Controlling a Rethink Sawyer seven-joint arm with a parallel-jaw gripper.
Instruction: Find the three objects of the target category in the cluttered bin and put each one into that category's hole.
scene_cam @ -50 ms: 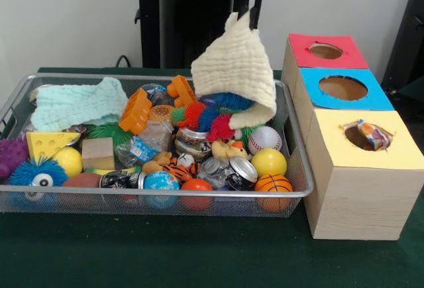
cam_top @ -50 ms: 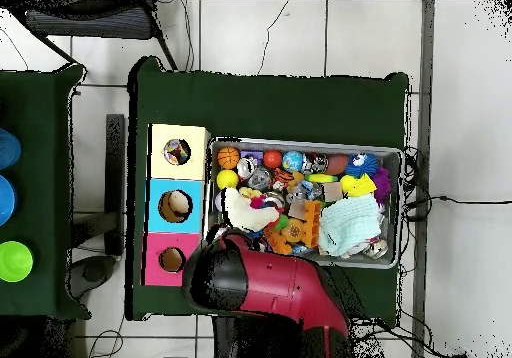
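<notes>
**A:** Operator, where is your gripper (scene_cam @ -50 ms: pixel 245 11) now?

**B:** You see it at the top of the front view, above the far right part of the wire bin (scene_cam @ -50 ms: pixel 299 162). Its two dark fingers (scene_cam @ -50 ms: pixel 255 2) are pinched together on the top corner of a cream cloth (scene_cam @ -50 ms: pixel 237 69).

**A:** How does the cloth hang?

**B:** Its long axis is about vertical. The held corner points up into the gripper, and the cloth becomes wider downward, like a tent. The lower edge curls under at the right side and reaches down to the toys; if it touches them, you cannot tell.

**A:** What is under the gripper?

**B:** Directly below the cloth you have a blue spiky toy (scene_cam @ -50 ms: pixel 232 100) and a red and blue fuzzy toy (scene_cam @ -50 ms: pixel 205 117). Lower, toward the camera, there are a baseball (scene_cam @ -50 ms: pixel 264 138), a yellow ball (scene_cam @ -50 ms: pixel 269 162) and a small basketball (scene_cam @ -50 ms: pixel 273 185). To the left of the gripper, an orange plastic block (scene_cam @ -50 ms: pixel 136 110) and a mint green cloth (scene_cam @ -50 ms: pixel 76 103) lie in the bin.

**A:** And the holes?

**B:** To the right of the gripper, outside the bin, stands the wooden box: red top (scene_cam @ -50 ms: pixel 326 50), blue top (scene_cam @ -50 ms: pixel 343 88), yellow top (scene_cam @ -50 ms: pixel 366 138). In the yellow hole one crumpled object (scene_cam @ -50 ms: pixel 371 134) shows.

**A:** The overhead view?

**B:** There the red arm (cam_top @ -50 ms: pixel 270 289) covers the gripper, and the cream cloth (cam_top @ -50 ms: pixel 245 212) shows just beyond it.
</notes>
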